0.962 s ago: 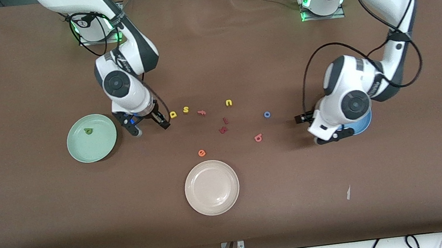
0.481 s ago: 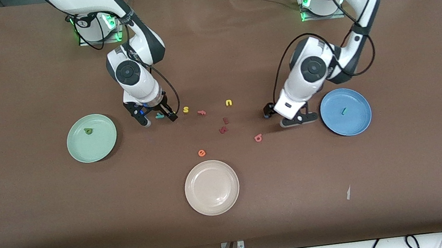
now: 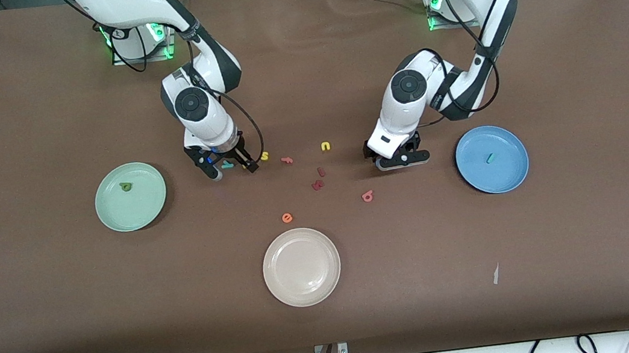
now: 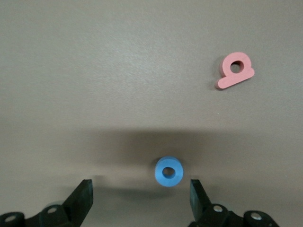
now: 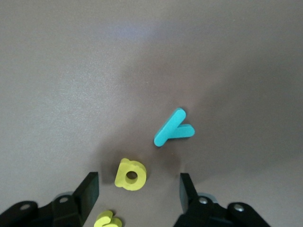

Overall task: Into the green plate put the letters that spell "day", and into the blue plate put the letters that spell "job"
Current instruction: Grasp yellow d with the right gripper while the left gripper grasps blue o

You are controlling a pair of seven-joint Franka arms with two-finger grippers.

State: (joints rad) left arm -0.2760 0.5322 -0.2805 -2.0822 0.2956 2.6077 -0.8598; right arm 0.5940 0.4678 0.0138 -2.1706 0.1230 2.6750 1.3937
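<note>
**Two letters plated, ten still on the table**

Three plates lay on the table. The green plate (image 3: 130,197), toward the right arm's end, held one letter, the dark green d (image 3: 125,186). The blue plate (image 3: 491,159), toward the left arm's end, held one letter, the teal j (image 3: 489,158). The cream-white plate (image 3: 301,267), nearest the front camera, held nothing.

The right gripper (image 3: 231,167) stood low over the table beside the green plate, its fingers (image 5: 87,189) apart and holding nothing. In its wrist view the yellow a (image 5: 130,174) lay on the table between the fingers, and the teal y (image 5: 173,128) lay just ahead of them; a yellow s (image 3: 265,156) sat just beside the gripper, toward the middle of the table.

The left gripper (image 3: 395,155) stood low beside the blue plate, its fingers (image 4: 81,198) also spread and empty. The blue o (image 4: 169,171) lay between them on the table, closer to one finger than the other. The pink-red b (image 3: 367,196) lay near that gripper, nearer the front camera.

Between the two grippers lay a loose scatter: one pale orange letter (image 3: 287,160), one yellow u (image 3: 326,146), two dark red letters (image 3: 318,179) and one orange e (image 3: 287,218).
</note>
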